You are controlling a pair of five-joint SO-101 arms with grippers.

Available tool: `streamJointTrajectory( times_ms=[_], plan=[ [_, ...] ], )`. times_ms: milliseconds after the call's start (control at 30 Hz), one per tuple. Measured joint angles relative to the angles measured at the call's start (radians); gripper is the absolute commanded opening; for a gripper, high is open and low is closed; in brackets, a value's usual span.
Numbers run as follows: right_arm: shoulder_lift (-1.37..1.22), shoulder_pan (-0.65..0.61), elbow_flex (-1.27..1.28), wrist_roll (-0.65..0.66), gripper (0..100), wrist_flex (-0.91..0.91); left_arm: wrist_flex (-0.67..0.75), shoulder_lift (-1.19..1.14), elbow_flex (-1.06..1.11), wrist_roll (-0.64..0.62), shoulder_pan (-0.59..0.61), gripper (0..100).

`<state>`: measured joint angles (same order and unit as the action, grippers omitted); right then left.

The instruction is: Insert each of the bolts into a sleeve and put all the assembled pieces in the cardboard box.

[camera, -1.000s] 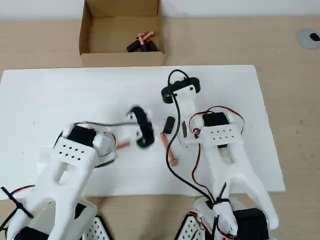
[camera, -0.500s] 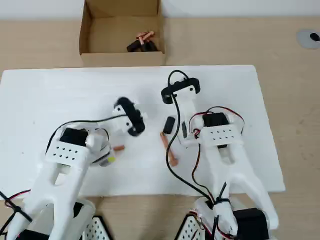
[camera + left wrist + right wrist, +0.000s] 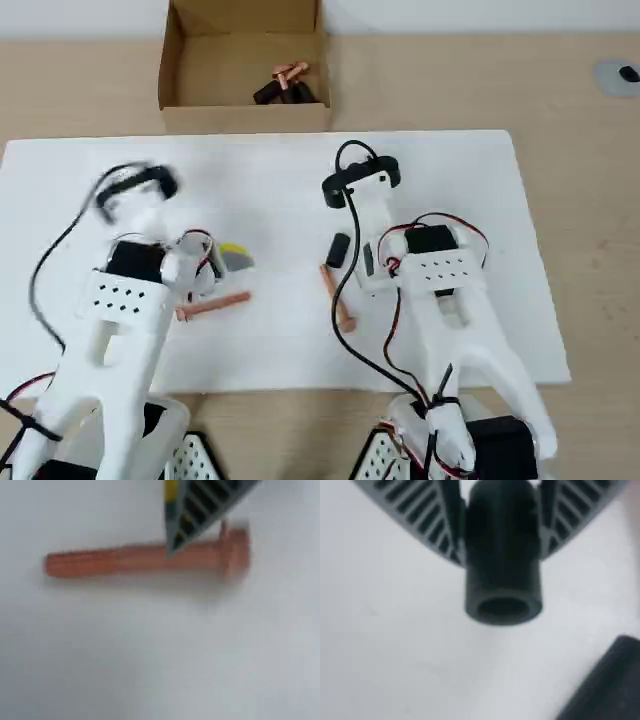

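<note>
A copper bolt (image 3: pixel 212 304) lies flat on the white mat (image 3: pixel 90 190), just in front of my left gripper (image 3: pixel 228 258). In the left wrist view the gripper's tip (image 3: pixel 172 545) hovers over the bolt's shank (image 3: pixel 130 561), near its head. My right gripper (image 3: pixel 502 510) is shut on a black sleeve (image 3: pixel 503 565) with its open bore facing the camera. It stands at the mat's middle (image 3: pixel 366 260). A second black sleeve (image 3: pixel 339 249) and a second bolt (image 3: pixel 336 296) lie beside it.
The cardboard box (image 3: pixel 180 70) stands beyond the mat's far edge, with several assembled pieces (image 3: pixel 285 85) inside. A black cable loops over the right arm. The second sleeve's dark edge (image 3: pixel 610 680) shows in the right wrist view.
My left arm has swung from the mat's middle to the left, and the bolt beside it now lies fully in sight. The right arm has not moved.
</note>
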<state>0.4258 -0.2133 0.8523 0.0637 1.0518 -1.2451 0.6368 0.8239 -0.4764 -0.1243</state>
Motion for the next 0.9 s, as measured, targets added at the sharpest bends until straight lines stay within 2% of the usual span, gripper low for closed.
streamJointTrajectory(
  times_ms=[233, 500, 667, 900],
  plan=[
    [0.000, 0.000, 0.000, 0.000, 1.2, 0.000, -0.002, 0.005, 0.015, -0.143, 0.002, 35],
    [0.000, 0.000, 0.000, 0.000, 1.2, 0.000, -0.031, 0.005, 0.044, -0.526, 0.028, 35],
    [0.000, 0.000, 0.000, 0.000, 1.2, 0.000, -0.126, 0.006, 0.023, -0.543, 0.089, 35],
    [0.000, 0.000, 0.000, 0.000, 1.2, 0.000, -0.095, 0.006, 0.107, -0.542, 0.077, 35]
  ],
)
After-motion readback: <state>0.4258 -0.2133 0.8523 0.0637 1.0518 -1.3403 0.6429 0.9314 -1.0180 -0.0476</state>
